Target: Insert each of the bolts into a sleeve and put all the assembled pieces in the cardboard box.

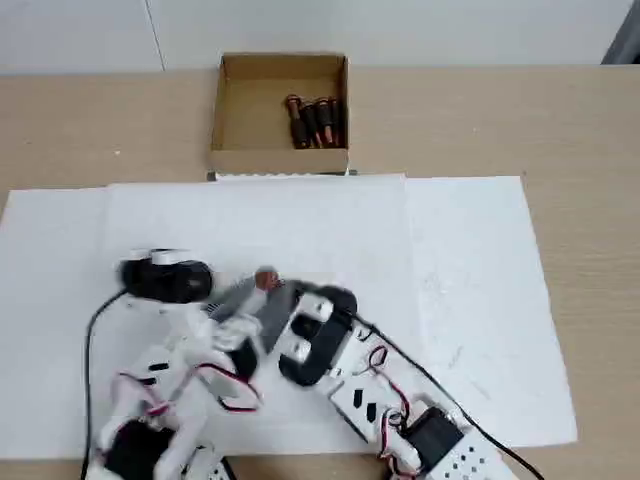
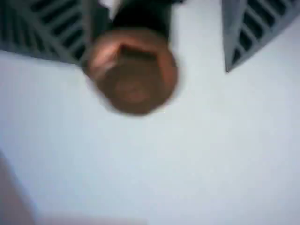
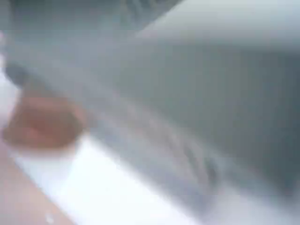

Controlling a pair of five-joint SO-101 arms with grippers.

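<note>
The cardboard box (image 1: 280, 160) at twelve o'clock is matt brown card. The assembled pieces (image 1: 316, 120) inside look like coppery metal with a dull sheen, as does the round piece (image 2: 133, 75). The left gripper (image 2: 155, 68) has fingers (image 2: 253, 28) of grey, ribbed, matt plastic. Smooth white paper (image 1: 460, 260) covers a pale wood-look table (image 1: 560, 120).

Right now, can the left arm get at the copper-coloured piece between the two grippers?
Probably yes: the copper-coloured piece already sits between the spread fingers of the left gripper, close beside one of them, and nothing blocks the gap on its other side.
</note>
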